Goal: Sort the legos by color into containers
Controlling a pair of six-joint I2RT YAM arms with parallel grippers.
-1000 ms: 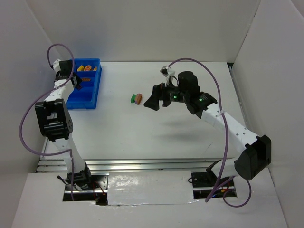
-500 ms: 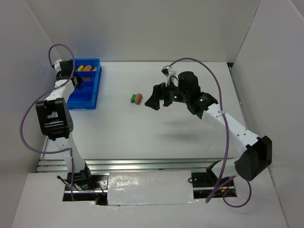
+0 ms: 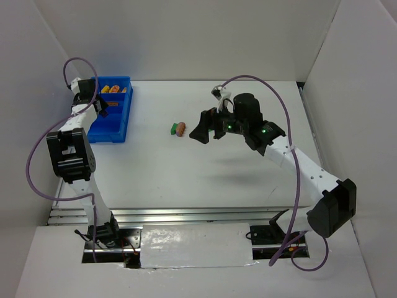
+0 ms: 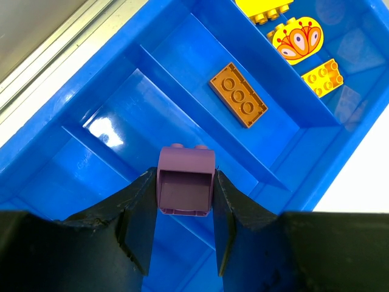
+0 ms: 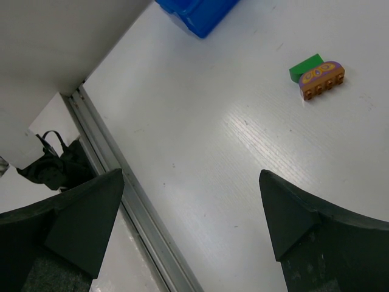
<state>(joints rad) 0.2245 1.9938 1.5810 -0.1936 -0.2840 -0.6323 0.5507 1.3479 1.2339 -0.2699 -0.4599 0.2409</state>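
Observation:
My left gripper (image 4: 185,201) is shut on a purple lego (image 4: 185,180) and holds it above the blue bin (image 4: 91,97), over its middle compartments. In the bin lie an orange-brown brick (image 4: 238,95), a yellow-and-red round piece (image 4: 297,40) and yellow blocks (image 4: 322,77). The bin (image 3: 119,127) stands at the far left of the table, with my left gripper (image 3: 101,107) over it. A green block (image 5: 306,65) and a pinkish-brown piece (image 5: 322,79) lie together on the table (image 3: 178,128). My right gripper (image 3: 200,133) is open and empty, above the table just right of them.
White walls (image 3: 360,81) enclose the table on three sides. A metal rail (image 5: 130,201) runs along the table's near edge. The bin's corner (image 5: 197,12) shows at the top of the right wrist view.
The left gripper has shifted very slightly over the bin with the purple lego. The right arm has barely moved.

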